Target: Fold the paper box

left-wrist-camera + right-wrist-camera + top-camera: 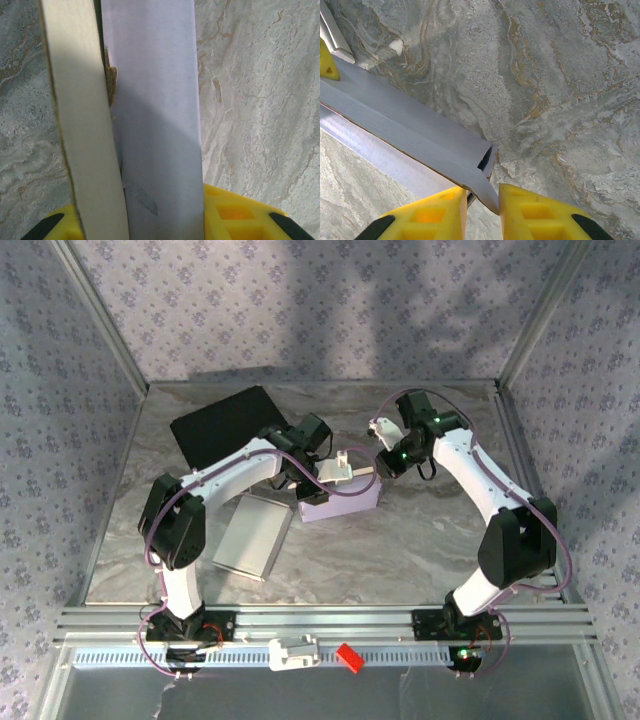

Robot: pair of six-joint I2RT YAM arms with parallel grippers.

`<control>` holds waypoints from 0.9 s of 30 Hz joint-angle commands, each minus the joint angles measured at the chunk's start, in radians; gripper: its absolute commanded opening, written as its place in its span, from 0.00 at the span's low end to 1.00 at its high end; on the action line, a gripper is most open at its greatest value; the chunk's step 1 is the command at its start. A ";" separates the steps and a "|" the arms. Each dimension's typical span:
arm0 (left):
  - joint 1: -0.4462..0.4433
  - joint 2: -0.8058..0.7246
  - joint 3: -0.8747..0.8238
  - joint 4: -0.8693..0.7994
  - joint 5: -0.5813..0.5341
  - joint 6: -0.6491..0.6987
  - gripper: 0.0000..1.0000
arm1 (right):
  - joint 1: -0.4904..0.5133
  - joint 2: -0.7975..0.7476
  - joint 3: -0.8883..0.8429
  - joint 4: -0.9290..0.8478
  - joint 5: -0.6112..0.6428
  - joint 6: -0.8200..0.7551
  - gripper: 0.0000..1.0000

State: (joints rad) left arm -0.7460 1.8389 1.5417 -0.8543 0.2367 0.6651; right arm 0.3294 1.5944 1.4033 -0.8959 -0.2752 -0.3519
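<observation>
Clamps the lavender paper box [155, 100] between yellow fingers [235, 215] — cream flap [80, 125] just beside the box's left face, marbled table [260, 100] either side of the box.

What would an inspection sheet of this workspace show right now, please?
Surface: marbled table, no spills seen.
Job's things: lilac box mid-table, partly folded.
Clutter: black sheet at the back left; grey panel by the left arm; red piece and white piece on the front rail.
Grippers: left gripper shut on a box flap; right gripper closing on a box corner.
Cables: purple cables loop along both arms.
Surroundings: floral walls, metal frame.
</observation>
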 commanded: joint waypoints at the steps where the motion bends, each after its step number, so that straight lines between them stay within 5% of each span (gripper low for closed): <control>1: 0.003 -0.006 0.021 -0.035 0.031 0.007 0.28 | 0.009 -0.023 -0.017 -0.032 0.020 0.014 0.25; 27: 0.002 0.009 0.039 -0.030 -0.017 -0.048 0.28 | 0.046 -0.020 0.001 -0.054 0.069 0.141 0.00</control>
State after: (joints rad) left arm -0.7460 1.8389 1.5440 -0.8577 0.2302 0.6376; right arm 0.3630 1.5921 1.3937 -0.9047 -0.2203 -0.2604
